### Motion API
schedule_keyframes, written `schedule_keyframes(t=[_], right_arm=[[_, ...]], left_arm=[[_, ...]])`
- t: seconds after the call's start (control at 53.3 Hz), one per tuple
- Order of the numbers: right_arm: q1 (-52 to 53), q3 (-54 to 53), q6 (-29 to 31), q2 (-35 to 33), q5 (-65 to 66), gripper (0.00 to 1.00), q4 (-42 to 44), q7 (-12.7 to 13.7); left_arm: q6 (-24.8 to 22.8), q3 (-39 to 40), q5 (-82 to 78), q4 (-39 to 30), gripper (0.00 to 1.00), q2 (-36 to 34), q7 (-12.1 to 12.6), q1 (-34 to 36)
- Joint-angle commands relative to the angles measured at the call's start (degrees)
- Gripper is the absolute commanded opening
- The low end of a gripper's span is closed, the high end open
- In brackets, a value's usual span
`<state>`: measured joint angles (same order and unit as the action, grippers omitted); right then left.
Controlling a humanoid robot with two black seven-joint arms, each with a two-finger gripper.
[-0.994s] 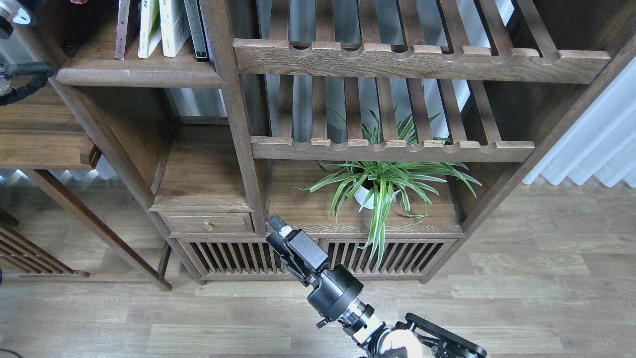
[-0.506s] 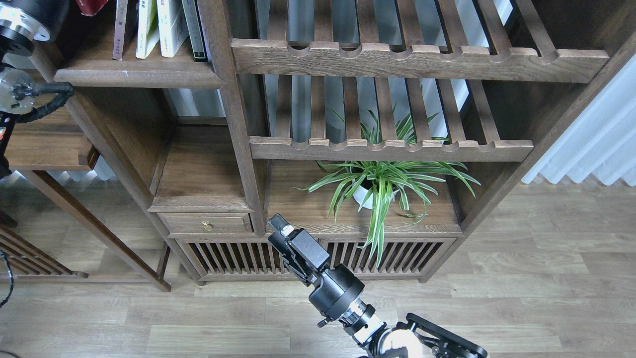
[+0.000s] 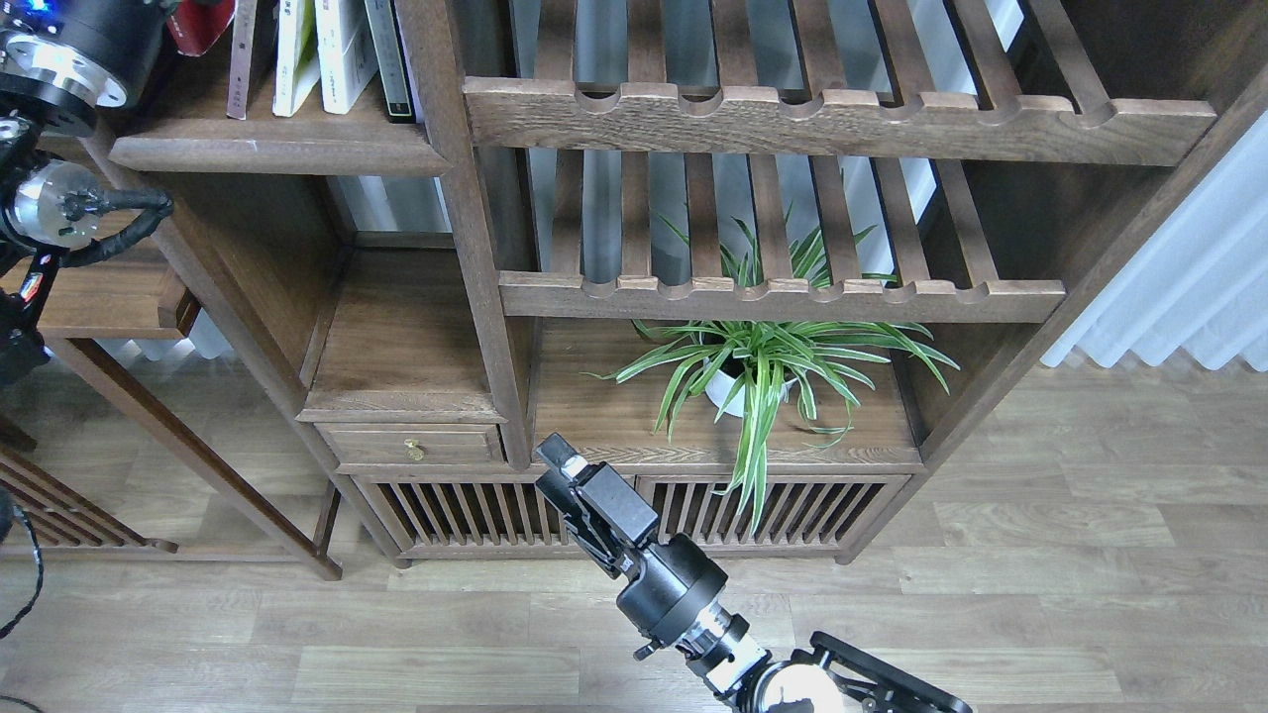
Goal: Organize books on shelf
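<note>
Four books [image 3: 327,54] stand upright on the solid shelf [image 3: 277,153] at upper left, one red cover [image 3: 201,25] beside them, while the right gripper [image 3: 557,463], its grip unreadable, hangs low before one plant [image 3: 763,371].

Upright books [image 3: 332,54] on dark shelf [image 3: 277,149], perhaps one red.

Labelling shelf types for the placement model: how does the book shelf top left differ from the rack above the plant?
The book shelf is a solid board with a smooth rounded front lip; the rack is open slats with a scalloped front rail. The book shelf holds upright books; the rack holds nothing, and the plant shows through its gaps. The rack is the wider of the two. Both are dark-brown wood in the same unit.
</note>
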<state>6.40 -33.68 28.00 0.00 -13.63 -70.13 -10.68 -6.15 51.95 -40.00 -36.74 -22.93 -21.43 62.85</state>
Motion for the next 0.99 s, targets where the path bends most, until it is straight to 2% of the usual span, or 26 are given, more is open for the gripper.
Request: schedule_keyframes(t=[0.0, 0.263, 0.6, 0.975], right_arm=[[-0.1, -0.1, 0.0, 0.0, 0.0, 0.90, 0.0, 0.0], [0.0, -0.2, 0.0, 0.0, 0.0, 0.90, 0.0, 0.0], [0.0, 0.2, 0.0, 0.0, 0.2, 0.90, 0.0, 0.0], [-0.2, 0.7, 0.0, 0.0, 0.4, 0.90, 0.0, 0.0]], left_arm=[[-0.2, -1.1, 0.0, 0.8, 0.12, 0.0, 0.2, -0.2], [-0.1, -2.8, 0.7, 1.3, 0.18, 0.3, 0.1, -0.3], [0.0, -2.8, 0.8, 1.1, 0.38, 1.4, 0.2, 0.2], [0.0, -1.2, 0.9, -0.8, 0.40, 1.4, 0.0, 0.9]])
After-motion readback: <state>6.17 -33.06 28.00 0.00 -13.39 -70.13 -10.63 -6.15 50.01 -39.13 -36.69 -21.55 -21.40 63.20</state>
